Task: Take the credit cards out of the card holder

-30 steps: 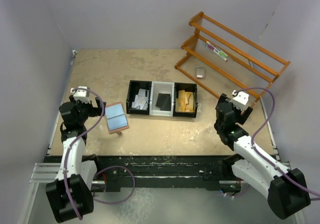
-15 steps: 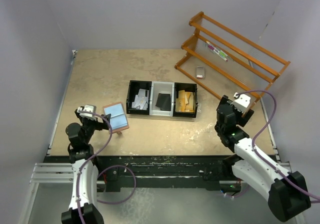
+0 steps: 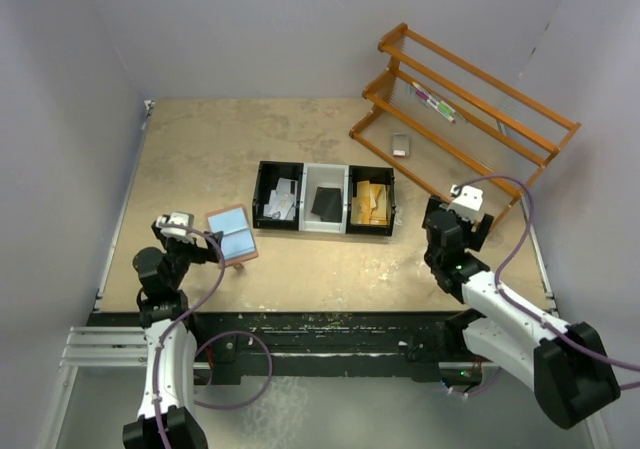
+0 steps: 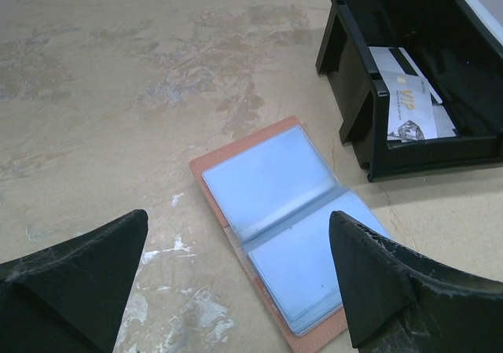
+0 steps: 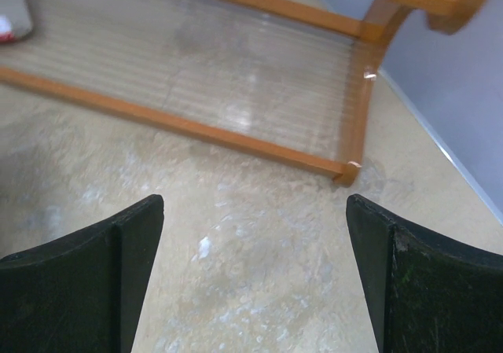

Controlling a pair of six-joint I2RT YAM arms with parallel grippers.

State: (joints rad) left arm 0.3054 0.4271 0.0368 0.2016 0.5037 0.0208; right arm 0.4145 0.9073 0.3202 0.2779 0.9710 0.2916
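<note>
The card holder (image 3: 232, 236) lies open and flat on the table, reddish-brown with light blue sleeves, left of the bins. In the left wrist view the card holder (image 4: 291, 227) shows no card in its sleeves. Pale credit cards (image 3: 281, 201) lie in the left black bin; the left wrist view shows the credit cards (image 4: 410, 103) there too. My left gripper (image 3: 208, 248) is open, low beside the holder's left edge, its gap (image 4: 237, 215) above that edge. My right gripper (image 3: 466, 212) is open and empty (image 5: 255, 200), far right, facing the rack.
Three bins stand in a row: a black bin (image 3: 262, 181), a pale bin (image 3: 325, 175) with a black pouch, and a black bin (image 3: 372, 204) with tan papers. A wooden rack (image 3: 460, 99) stands back right, with a small grey object (image 3: 400, 146) beneath it. Walls close both sides.
My left arm has dropped and pulled back toward the near edge, still open beside the holder. My right arm has swung slightly to the left. The holder has not moved.
</note>
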